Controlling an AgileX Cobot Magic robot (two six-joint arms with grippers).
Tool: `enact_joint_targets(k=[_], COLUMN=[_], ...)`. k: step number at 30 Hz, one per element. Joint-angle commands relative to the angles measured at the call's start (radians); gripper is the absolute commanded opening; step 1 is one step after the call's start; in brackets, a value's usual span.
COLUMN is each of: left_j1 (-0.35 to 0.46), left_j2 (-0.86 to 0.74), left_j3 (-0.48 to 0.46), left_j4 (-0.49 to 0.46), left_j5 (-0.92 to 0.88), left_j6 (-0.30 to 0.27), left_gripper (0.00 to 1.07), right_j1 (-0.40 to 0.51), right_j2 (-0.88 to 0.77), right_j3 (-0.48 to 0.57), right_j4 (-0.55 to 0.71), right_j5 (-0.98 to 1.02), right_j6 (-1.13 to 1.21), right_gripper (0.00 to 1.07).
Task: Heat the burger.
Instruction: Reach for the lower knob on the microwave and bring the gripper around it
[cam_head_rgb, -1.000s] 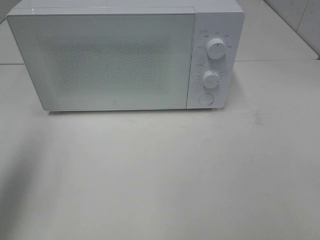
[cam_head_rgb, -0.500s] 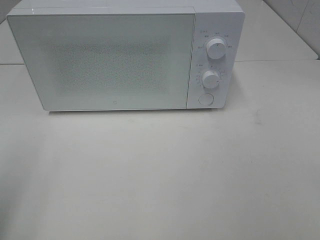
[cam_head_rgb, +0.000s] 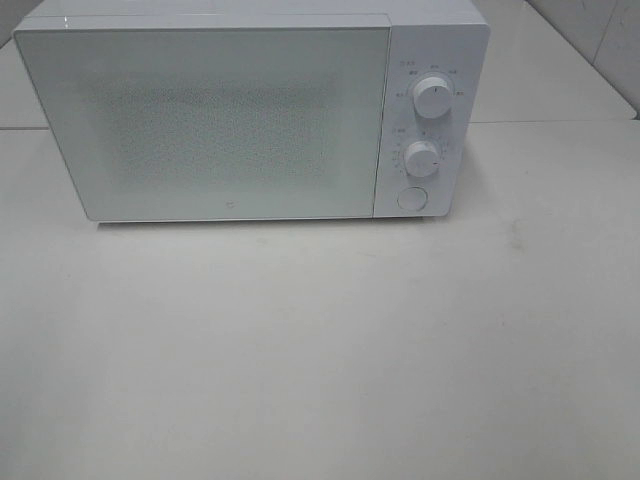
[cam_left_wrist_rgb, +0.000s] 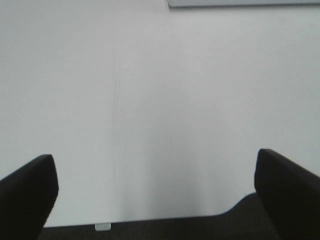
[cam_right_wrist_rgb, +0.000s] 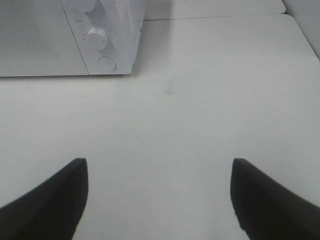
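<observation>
Left end effector (cam_left_wrist_rgb: 154, 167): fingers spread wide, nothing between them, only bare tabletop (cam_left_wrist_rgb: 160, 100) under it. Right end effector (cam_right_wrist_rgb: 158, 167): also spread and empty, pointing toward the control side of the microwave (cam_right_wrist_rgb: 60, 40) but well apart from it. Neither arm shows in the high view, though both are held above the tabletop.

Burger: not visible in any view. The door (cam_head_rgb: 200, 120) is shut and its frosted speckled panel hides the cavity, so whether the burger is inside can't be told.

Upper knob (cam_head_rgb: 432, 96), lower knob (cam_head_rgb: 422, 158) and round button (cam_head_rgb: 411, 198) are stacked on the right panel. That probably explains the right end effector facing that side.

Room: the tabletop (cam_head_rgb: 320, 350) in front of the microwave is wide and flat, giving a straight approach to door or knobs. The door would sweep into that front zone, so the arms should stay out of its swing. The microwave sits well back from the near edge.
</observation>
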Motion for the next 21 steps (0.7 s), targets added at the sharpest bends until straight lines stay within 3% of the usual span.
enact_joint_targets(k=[1,14,21], left_j1=[0.003,0.003,0.003], left_j2=[-0.106,-0.282,-0.282], left_j3=[0.003,0.003,0.003], left_j4=[0.005,-0.005,-0.001], left_j5=[-0.013,-0.014,-0.014], left_j6=[-0.010,-0.014,-0.021], left_gripper=[1.00,1.00,1.00], right_j1=[-0.007,-0.007,-0.007], right_j2=[-0.025,-0.025,-0.025], right_j3=[0.008,0.008,0.008], right_j4=[0.000,0.000,0.000], right_j5=[0.000,0.000,0.000], right_j6=[-0.010,-0.010,-0.010], right_gripper=[0.75,0.75,0.75])
